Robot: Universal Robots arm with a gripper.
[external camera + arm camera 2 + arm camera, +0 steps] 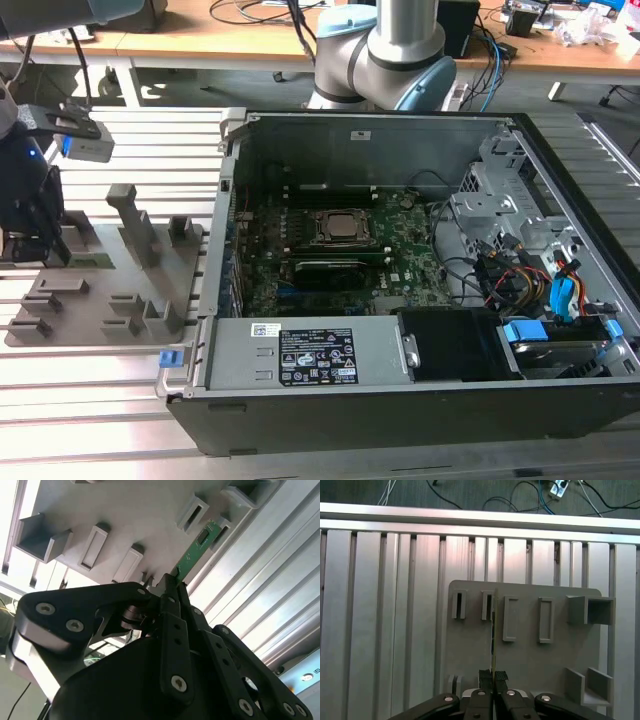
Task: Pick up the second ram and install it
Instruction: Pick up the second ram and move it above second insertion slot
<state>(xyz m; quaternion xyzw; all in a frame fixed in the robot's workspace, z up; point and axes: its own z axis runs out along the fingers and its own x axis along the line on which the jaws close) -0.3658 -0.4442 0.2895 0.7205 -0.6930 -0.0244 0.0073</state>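
Note:
The second ram (196, 549) is a thin green stick, and my gripper (172, 582) is shut on one end of it. In the first wrist view I see the second ram (493, 635) edge-on, running from my gripper (493, 676) out over the grey holder tray (530, 655). In the exterior view my gripper (28, 245) stands at the far left over the holder tray (100, 300), with a strip of the second ram (92, 261) beside it. I cannot tell whether the stick is free of its slot.
The open computer case (560, 200) lies to the exterior view's right of the tray, with the large green motherboard (400, 255) inside. The arm's base (385, 50) stands behind the case. Upright grey posts (135, 225) rise from the tray. Ribbed aluminium table slats (380, 630) surround it.

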